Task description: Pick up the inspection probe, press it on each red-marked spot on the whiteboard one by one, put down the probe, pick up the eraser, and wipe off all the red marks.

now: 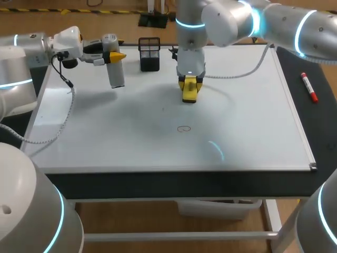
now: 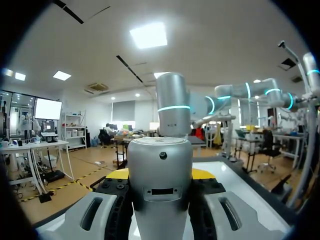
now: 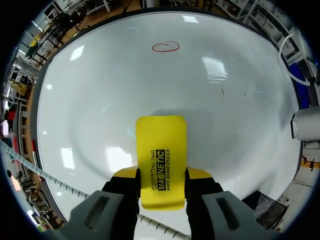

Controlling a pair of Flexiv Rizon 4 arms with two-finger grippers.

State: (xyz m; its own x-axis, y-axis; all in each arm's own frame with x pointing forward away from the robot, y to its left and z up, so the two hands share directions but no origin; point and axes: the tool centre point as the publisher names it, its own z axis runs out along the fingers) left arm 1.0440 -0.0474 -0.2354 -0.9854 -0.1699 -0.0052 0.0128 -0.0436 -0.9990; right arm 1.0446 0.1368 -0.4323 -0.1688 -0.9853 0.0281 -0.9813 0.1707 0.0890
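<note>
One red mark (image 1: 184,128) shows on the whiteboard (image 1: 105,137), a small open loop.

**Head view.**
- Right gripper (image 1: 189,84): pinching the yellow eraser (image 1: 189,95) from two sides, low over the board. Whether the eraser touches the board cannot be told.
- Red mark: ahead of the right gripper toward the board's near edge, near it but apart. The eraser's long axis points roughly at it.
- Left gripper (image 1: 114,55): clamped on the inspection probe (image 1: 116,75), a silver cylinder held upright at the board's far left corner, well apart from the mark. Whether its tip touches the board is unclear.
- Nearer arm, by judgement: the right, so the wipe falls to it.
- Black holder (image 1: 149,54): between the two grippers, at the far edge.
- Marker pen (image 1: 309,87): on the dark counter (image 1: 318,126), beside the board and well apart from the right gripper.

**Left wrist view.**
- Left gripper (image 2: 161,173): fingers against both flanks of the inspection probe (image 2: 160,165), yellow tips mostly hidden behind it.
- The board surface is partly visible here; the mark is not.

**Right wrist view.**
- Right gripper (image 3: 161,174): closed on the eraser (image 3: 161,150), whose long axis runs straight out ahead.
- Red mark (image 3: 165,46): almost straight ahead in line with that axis, with bare whiteboard (image 3: 90,115) between.
- Dark specks (image 3: 222,91): off to one side, too small to identify.
- The eraser's underside is hidden.
</note>
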